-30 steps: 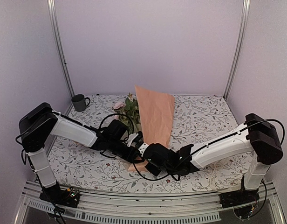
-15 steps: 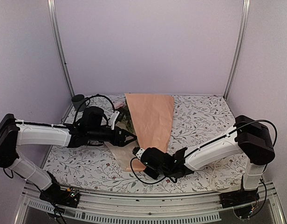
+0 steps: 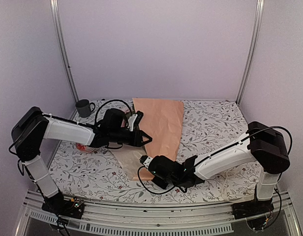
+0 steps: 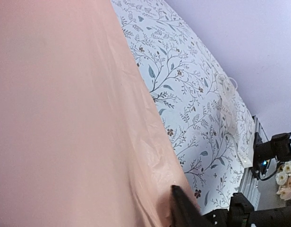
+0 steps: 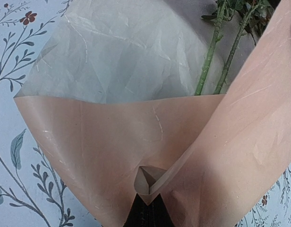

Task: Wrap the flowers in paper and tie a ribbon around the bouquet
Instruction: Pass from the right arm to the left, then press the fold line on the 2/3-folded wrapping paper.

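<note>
The peach-orange paper (image 3: 161, 123) lies folded into a cone in the middle of the table, its right flap raised. My right gripper (image 3: 150, 166) is shut on the folded bottom tip of the paper (image 5: 148, 182). Two green stems of the flowers (image 5: 209, 52) run inside the cone; their blooms are hidden. My left gripper (image 3: 145, 137) is at the paper's left edge. One dark finger (image 4: 183, 208) shows in front of the sheet (image 4: 65, 118) and the other is hidden behind it. The cream ribbon (image 4: 235, 123) lies on the tablecloth at the right.
A dark mug (image 3: 84, 107) stands at the back left corner. A red-and-white dish (image 3: 82, 146) peeks out under my left arm. Metal posts (image 3: 63, 49) rise at both back corners. Black cables loop over the left wrist.
My left arm pulled away from the cone's bottom toward the back left, then came back to the paper's left edge. The right flap now stands wider. The right gripper kept the tip.
</note>
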You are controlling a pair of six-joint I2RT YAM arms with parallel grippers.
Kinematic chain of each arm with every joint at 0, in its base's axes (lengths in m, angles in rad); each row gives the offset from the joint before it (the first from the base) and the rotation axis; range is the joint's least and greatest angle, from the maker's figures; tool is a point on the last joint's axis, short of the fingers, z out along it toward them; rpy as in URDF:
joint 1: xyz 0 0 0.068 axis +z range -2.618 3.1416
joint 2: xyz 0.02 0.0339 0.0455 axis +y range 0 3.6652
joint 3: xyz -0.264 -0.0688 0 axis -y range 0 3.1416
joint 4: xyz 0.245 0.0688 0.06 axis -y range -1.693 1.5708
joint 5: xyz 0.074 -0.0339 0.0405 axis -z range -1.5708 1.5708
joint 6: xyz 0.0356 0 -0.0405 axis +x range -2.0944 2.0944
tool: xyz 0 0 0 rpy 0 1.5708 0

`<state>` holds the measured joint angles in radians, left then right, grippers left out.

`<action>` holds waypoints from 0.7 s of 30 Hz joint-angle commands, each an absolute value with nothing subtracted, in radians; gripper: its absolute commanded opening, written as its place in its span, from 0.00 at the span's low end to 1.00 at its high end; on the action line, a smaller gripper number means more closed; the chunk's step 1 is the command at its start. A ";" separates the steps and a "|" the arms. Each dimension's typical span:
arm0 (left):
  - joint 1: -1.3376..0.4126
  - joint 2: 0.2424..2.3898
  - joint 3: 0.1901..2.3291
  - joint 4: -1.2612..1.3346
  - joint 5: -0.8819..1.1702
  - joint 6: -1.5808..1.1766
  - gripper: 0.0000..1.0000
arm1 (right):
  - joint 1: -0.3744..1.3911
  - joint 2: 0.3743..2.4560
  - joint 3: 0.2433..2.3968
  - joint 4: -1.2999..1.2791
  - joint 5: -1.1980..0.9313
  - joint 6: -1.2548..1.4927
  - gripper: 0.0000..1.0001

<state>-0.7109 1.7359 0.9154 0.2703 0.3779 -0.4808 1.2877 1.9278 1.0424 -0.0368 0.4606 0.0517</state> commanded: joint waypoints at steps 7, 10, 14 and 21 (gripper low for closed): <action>-0.651 1.776 0.817 0.233 0.342 -0.505 0.00 | 1.301 1.846 1.055 -0.181 0.325 0.069 0.18; -0.633 1.825 0.785 0.275 0.385 -0.519 0.00 | 1.301 1.764 0.994 -0.166 0.293 0.066 0.29; -0.629 1.879 0.781 0.305 0.397 -0.531 0.00 | 1.301 1.649 0.930 -0.164 0.247 0.067 0.36; -0.627 1.886 0.769 0.312 0.381 -0.536 0.00 | 1.199 1.483 0.825 -0.063 -0.006 0.249 0.60</action>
<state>-0.6338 1.8729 0.7872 0.3122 0.3878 -0.5335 1.2778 1.5379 0.8700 -0.1333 0.1802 0.0998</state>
